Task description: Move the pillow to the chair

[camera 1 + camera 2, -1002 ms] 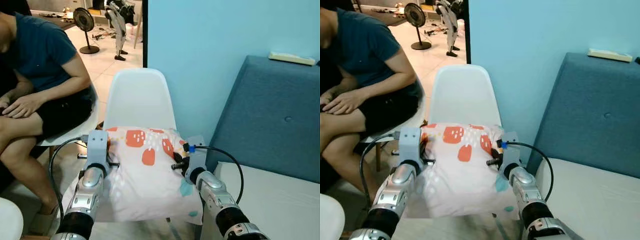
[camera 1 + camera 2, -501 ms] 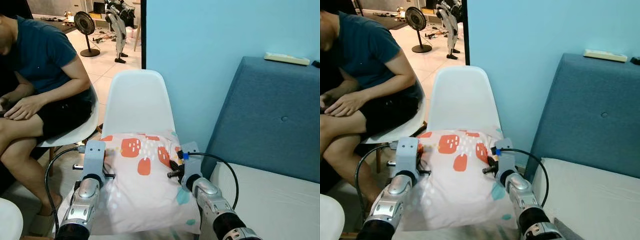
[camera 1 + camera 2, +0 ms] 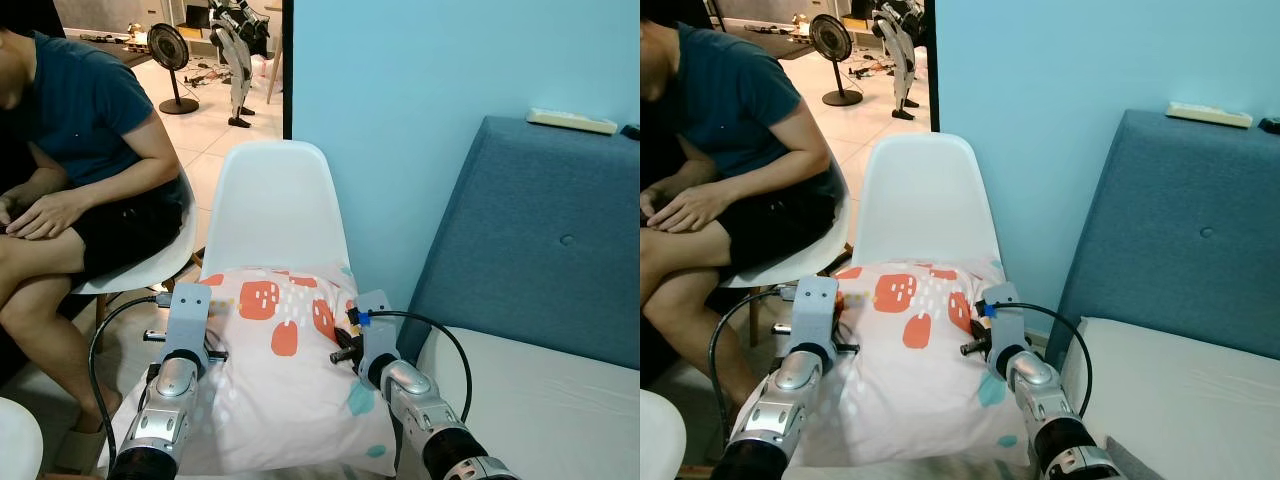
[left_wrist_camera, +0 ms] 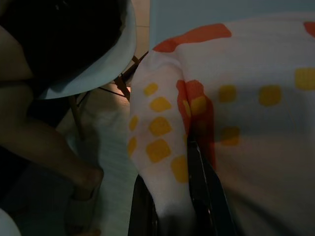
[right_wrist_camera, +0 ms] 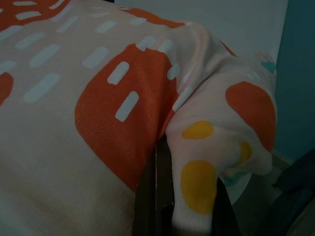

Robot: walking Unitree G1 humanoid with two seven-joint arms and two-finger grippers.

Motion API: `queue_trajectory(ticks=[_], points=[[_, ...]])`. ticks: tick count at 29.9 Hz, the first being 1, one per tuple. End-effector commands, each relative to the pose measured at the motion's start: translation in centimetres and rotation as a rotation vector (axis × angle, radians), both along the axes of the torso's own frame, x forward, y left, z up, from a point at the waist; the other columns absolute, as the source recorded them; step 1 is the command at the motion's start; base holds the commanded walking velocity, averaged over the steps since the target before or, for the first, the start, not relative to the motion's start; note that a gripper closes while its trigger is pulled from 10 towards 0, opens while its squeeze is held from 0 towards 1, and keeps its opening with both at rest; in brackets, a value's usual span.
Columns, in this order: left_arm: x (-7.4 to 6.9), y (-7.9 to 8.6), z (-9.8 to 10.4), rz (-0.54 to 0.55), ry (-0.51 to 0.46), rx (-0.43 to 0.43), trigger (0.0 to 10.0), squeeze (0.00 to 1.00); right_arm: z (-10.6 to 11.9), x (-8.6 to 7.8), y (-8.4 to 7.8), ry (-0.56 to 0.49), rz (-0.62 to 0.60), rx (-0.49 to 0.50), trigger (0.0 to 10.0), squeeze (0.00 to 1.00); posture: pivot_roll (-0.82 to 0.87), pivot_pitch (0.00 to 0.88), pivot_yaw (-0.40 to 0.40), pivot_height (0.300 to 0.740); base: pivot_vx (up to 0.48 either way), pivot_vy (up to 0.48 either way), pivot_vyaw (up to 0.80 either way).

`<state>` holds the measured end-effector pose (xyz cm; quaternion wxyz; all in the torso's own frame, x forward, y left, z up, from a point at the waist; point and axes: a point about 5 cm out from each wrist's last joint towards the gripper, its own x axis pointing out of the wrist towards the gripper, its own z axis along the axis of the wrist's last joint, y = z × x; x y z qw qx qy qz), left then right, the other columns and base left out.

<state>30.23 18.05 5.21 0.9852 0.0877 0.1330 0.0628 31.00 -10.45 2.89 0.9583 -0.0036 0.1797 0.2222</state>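
Note:
A white pillow (image 3: 275,370) with orange, yellow and teal spots is held between my two arms, just in front of the white shell chair (image 3: 272,205). My left gripper (image 4: 172,216) is shut on the pillow's left edge, with fabric bunched between the black fingers (image 4: 202,196). On the pillow's right corner my right gripper (image 5: 174,206) is shut, its fingers (image 5: 147,196) pinching a fold. The pillow (image 3: 905,360) covers the chair's seat from my view; I cannot tell if it rests on it.
A person (image 3: 70,180) in a dark blue shirt sits on another white chair (image 3: 160,255) close at the left. A blue upholstered headboard (image 3: 540,240) and a white mattress (image 3: 540,400) stand at the right. A light blue wall (image 3: 420,90) is behind the chair.
The pillow and both grippers have sunk slightly lower in the picture and nearer to me. Both grippers keep their hold. The view has shifted a little.

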Motion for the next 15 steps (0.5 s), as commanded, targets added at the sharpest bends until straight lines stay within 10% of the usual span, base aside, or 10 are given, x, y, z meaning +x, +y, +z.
queue_trajectory(ticks=[1,15], points=[[0.5,0.0,0.5,0.003,-0.011,0.025,10.0,0.0,0.6,0.4,0.5,-0.033,0.02,0.0,10.0,0.0,-0.01,0.01,-0.042,0.74,0.0,0.0,0.0],[0.2,0.4,0.0,0.027,0.024,0.066,10.0,0.0,0.6,0.7,-0.9,-0.049,-0.066,-0.022,10.0,0.0,-0.01,0.017,-0.054,0.74,0.0,0.0,0.0]])
